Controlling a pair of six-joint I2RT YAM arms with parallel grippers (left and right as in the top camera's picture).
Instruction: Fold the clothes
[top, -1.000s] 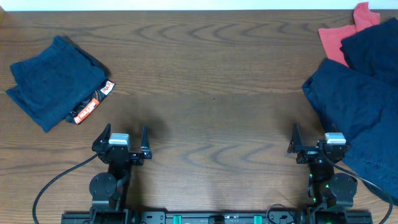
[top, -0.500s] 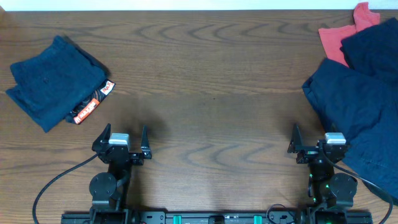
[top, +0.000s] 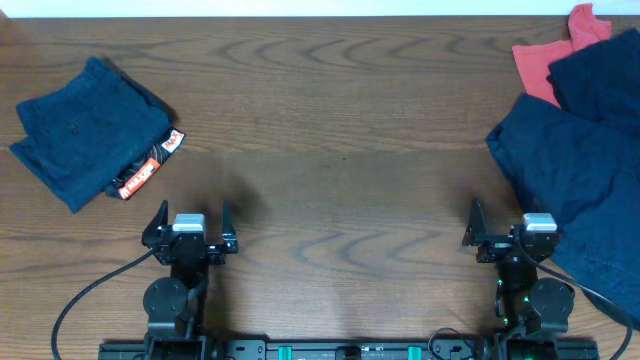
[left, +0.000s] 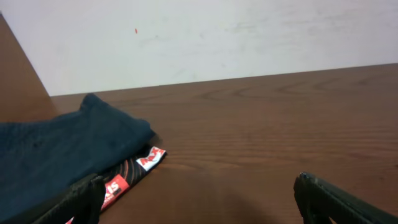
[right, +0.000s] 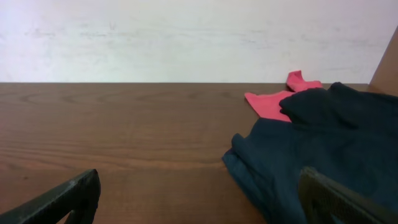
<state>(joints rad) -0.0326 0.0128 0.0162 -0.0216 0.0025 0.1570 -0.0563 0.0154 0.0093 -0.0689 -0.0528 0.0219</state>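
Folded navy shorts (top: 85, 128) with an orange-and-black tag (top: 150, 168) lie at the far left; they also show in the left wrist view (left: 56, 155). A pile of unfolded navy garments (top: 585, 160) lies at the right over a coral-red piece (top: 545, 55), and shows in the right wrist view (right: 317, 149). My left gripper (top: 190, 222) is open and empty near the front edge, just below the folded shorts. My right gripper (top: 505, 225) is open and empty, its right finger at the pile's edge.
The brown wooden table (top: 340, 130) spans the view. A white wall (left: 205, 37) runs behind its far edge. Black cables (top: 80, 300) trail from the arm bases at the front.
My left gripper has shifted slightly left and turned a little. The right arm and the clothes have not moved.
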